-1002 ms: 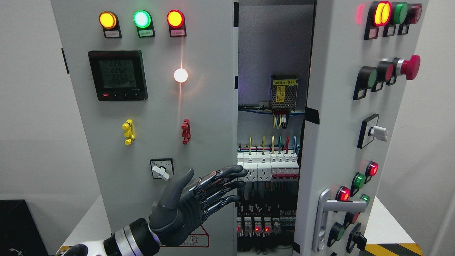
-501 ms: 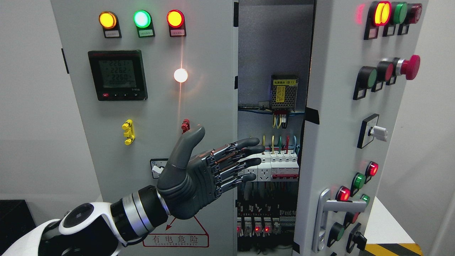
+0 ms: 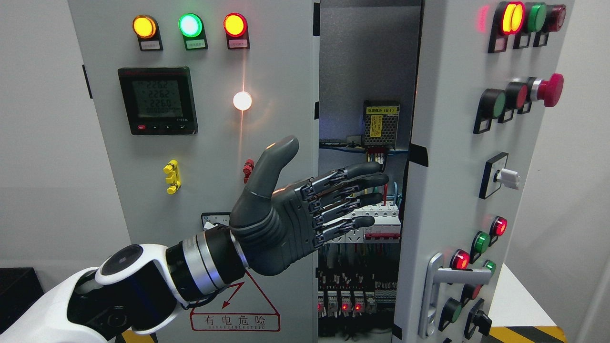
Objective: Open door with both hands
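While spread and empty, dark grey left hand (image 3: 305, 209) hovers in cabinet gap | tall grey right door's (image 3: 452, 143) upright edge lies just right of fingertips | right hand unseen

The matt grey rubbery left hand (image 3: 286, 219) has a polished metal wrist ring; at its three o'clock, the smooth grey painted metal right door (image 3: 452, 190) carries a satin metal handle (image 3: 436, 295).

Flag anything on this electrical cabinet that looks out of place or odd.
Only the grey right-hand cabinet door stands ajar, exposing live breakers with red lights. The dark grey left hand, fingers spread, hovers before that gap. Nothing looks damaged or askew.
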